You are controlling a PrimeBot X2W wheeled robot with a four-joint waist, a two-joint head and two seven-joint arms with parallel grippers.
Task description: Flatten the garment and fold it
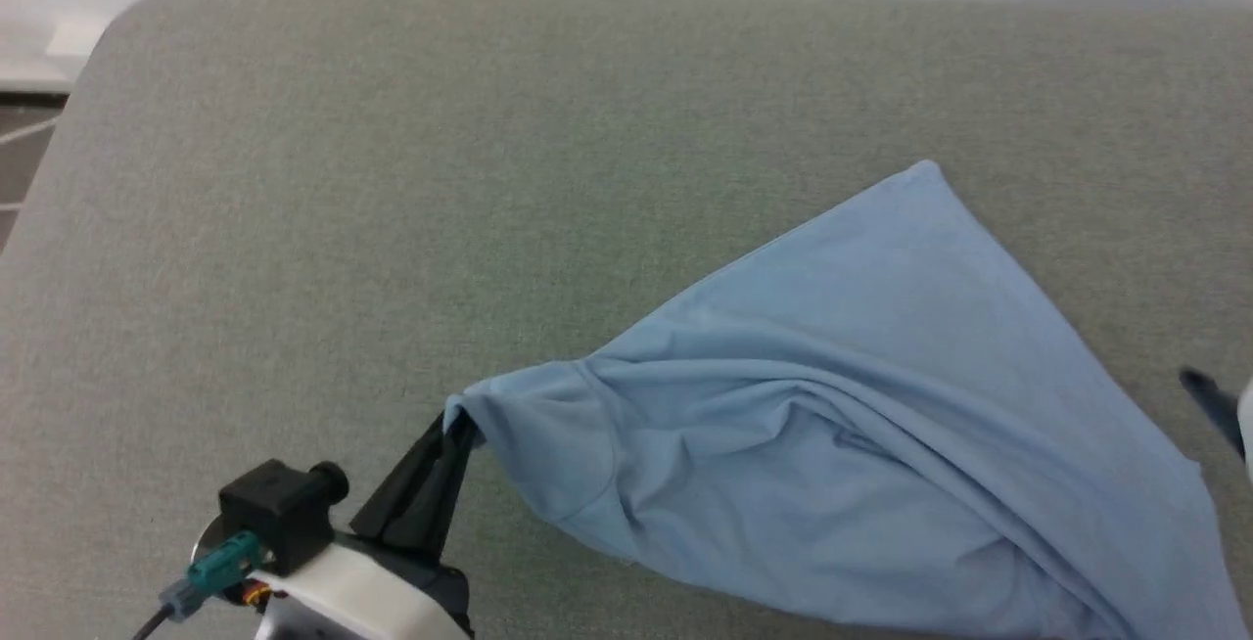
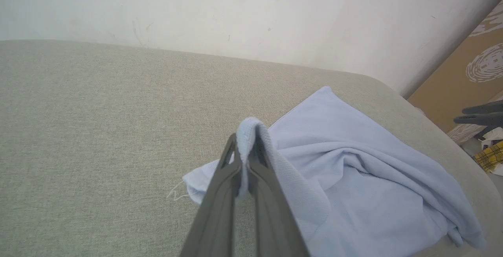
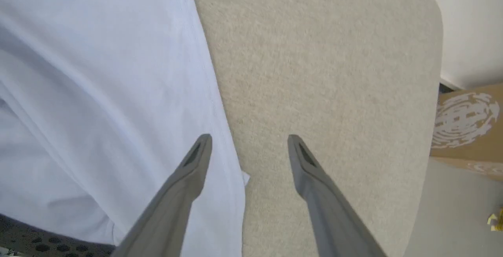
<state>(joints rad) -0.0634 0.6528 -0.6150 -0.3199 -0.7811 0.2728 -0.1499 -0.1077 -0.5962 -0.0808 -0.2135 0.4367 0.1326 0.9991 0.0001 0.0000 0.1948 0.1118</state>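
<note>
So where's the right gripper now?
The right gripper is open at the garment's right hem, one finger over the cloth, the other over the grey table; in the head view it shows at the far right edge.

garment (image 1: 881,425) on worktop (image 1: 392,180), right of centre, reaching its near edge | left gripper (image 1: 455,434) at garment's left tip, fingers (image 2: 220,198) pinched on a fold there | right gripper (image 3: 249,137) at garment's right hem, one finger over cloth, other over bare worktop, spread apart | wall (image 2: 235,9) behind worktop
</note>
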